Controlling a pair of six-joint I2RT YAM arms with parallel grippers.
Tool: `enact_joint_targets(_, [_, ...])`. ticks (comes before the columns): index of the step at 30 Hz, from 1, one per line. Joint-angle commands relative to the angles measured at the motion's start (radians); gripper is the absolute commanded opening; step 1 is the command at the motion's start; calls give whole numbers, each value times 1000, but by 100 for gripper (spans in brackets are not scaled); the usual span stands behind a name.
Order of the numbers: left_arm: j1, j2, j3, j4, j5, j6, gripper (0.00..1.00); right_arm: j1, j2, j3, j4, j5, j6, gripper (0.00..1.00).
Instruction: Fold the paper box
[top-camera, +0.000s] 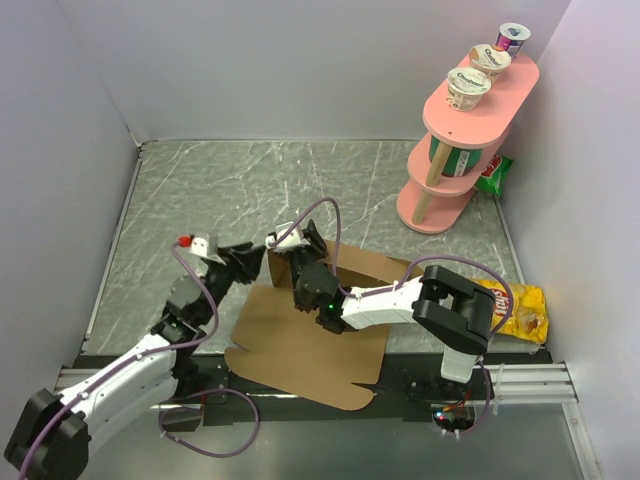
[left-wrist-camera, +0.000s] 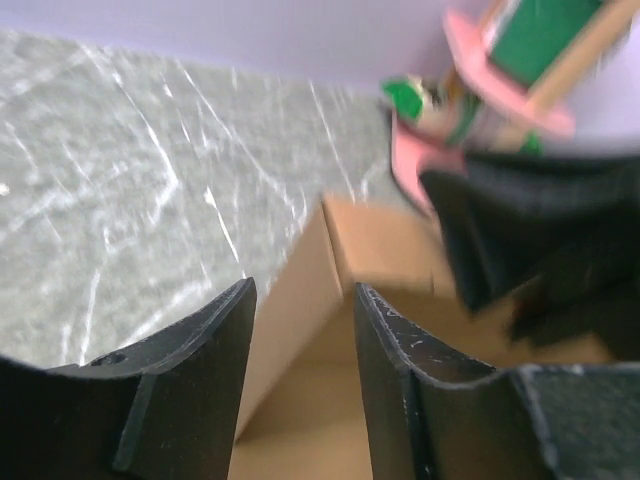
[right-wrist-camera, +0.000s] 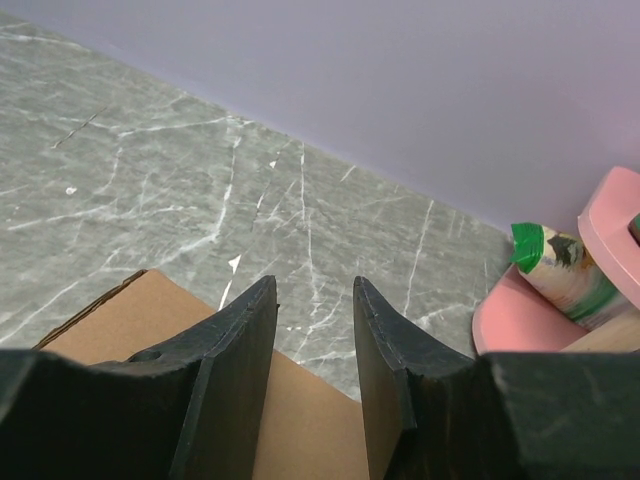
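Observation:
The paper box is partly folded brown cardboard in front of the arms, with a side flap standing up at its far left corner. My left gripper is open at that flap's left side. In the left wrist view the raised flap runs into the gap between my left gripper's fingers. My right gripper is open just right of the flap, above the box. In the right wrist view my right gripper has bare table between its tips and cardboard beneath.
A pink tiered shelf with yogurt cups stands at the back right, a green packet beside it. A yellow snack bag lies right of the box. Grey walls close in the marbled table on three sides.

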Motion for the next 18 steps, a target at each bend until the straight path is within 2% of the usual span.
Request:
enact_joint_targets(1, [95,23,147,-104,112,-133,50,3,-23,-18,-8,27,-10,44])
enact_joint_targets(5, [195,132,231,-75,251,-213,50,3,-28,-8,-38,25,8,44])
enact_joint_targets(10, [203,248,272,-41,325,-220,49,3,-31,-8,-53,22,16,44])
enact_joint_targets(18, [205,292,240,2,379,-207,48,1,-34,-11,-58,19,27,43])
